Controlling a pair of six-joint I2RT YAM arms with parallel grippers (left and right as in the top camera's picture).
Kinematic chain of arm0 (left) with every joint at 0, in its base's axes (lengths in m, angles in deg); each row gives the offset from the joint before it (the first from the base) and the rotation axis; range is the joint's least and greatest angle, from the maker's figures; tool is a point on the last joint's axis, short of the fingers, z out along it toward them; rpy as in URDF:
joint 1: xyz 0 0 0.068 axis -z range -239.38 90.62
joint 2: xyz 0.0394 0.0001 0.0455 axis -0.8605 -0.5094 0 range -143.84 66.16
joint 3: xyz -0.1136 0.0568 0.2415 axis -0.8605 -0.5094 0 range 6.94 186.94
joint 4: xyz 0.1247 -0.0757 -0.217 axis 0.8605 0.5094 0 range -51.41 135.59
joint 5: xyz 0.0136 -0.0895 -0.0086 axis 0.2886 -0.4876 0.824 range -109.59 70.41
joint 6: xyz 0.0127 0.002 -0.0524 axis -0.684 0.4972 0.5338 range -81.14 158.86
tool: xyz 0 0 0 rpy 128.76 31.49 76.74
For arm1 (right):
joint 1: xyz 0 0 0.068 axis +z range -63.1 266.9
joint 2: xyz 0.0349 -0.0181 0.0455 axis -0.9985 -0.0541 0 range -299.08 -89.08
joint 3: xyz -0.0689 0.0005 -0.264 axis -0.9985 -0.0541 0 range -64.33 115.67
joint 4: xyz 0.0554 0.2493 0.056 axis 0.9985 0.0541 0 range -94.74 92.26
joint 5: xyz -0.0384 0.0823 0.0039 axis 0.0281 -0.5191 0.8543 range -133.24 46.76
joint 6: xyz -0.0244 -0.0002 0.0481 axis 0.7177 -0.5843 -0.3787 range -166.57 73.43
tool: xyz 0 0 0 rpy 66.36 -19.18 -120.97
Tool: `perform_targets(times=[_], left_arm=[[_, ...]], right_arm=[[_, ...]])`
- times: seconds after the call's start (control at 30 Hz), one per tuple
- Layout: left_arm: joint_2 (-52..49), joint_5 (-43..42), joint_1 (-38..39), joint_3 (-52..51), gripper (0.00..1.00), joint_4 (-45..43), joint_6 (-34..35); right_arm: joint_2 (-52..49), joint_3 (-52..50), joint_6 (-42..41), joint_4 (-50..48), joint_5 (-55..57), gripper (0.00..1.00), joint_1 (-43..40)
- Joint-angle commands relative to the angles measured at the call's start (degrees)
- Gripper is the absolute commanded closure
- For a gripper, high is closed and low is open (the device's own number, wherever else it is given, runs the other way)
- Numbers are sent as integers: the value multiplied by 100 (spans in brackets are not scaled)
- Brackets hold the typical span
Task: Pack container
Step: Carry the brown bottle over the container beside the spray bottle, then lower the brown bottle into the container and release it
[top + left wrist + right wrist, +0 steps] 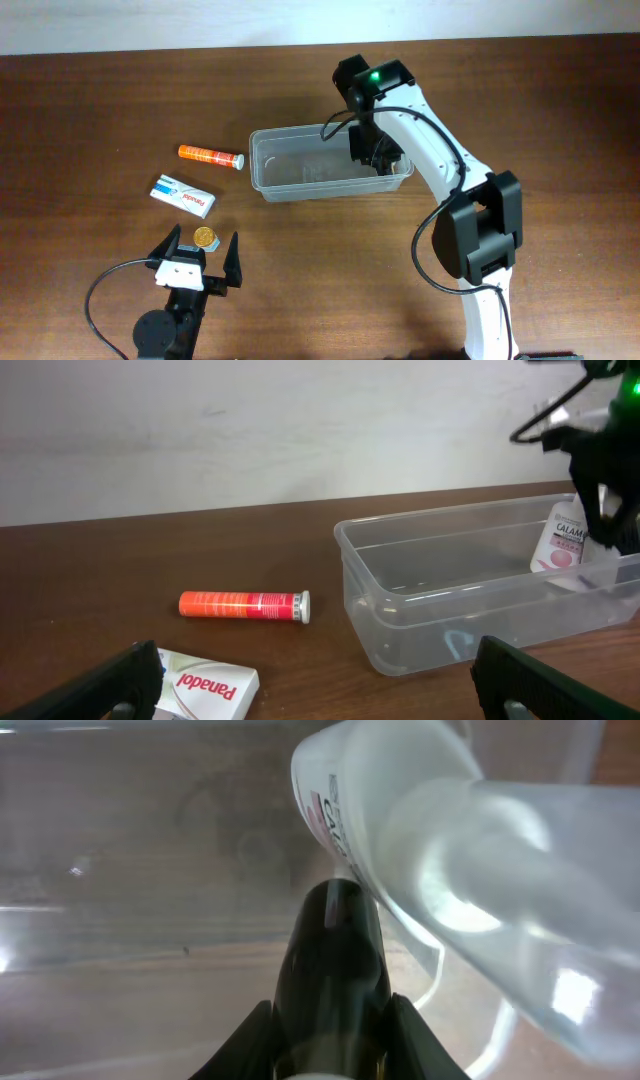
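Observation:
The container (310,186) is a clear plastic tub on the table's middle; it also shows in the left wrist view (440,575) and fills the right wrist view (120,840). My right gripper (375,150) reaches into its right end, shut on a dark glossy bottle (335,950). A white calamine bottle (562,540) stands in the tub right beside that gripper (600,480) and shows close up in the right wrist view (400,810). My left gripper (205,250) is open and empty at the front left, well above the table (320,690).
An orange tube (210,155) lies left of the tub (243,605). A white Panadol box (183,196) lies in front of it, by my left gripper's left finger (205,685). A small gold round item (205,237) sits below the left fingers.

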Motion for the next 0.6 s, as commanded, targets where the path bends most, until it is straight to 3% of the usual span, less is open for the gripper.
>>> perform_targets(times=[0.0, 0.57], left_arm=[[55, -44, -28, -44, 1, -13, -107], [55, -44, -28, -44, 1, -11, -107]], right_arm=[[87, -227, -116, -118, 7, 74, -24], [87, -313, -433, -457, -118, 74, -24]])
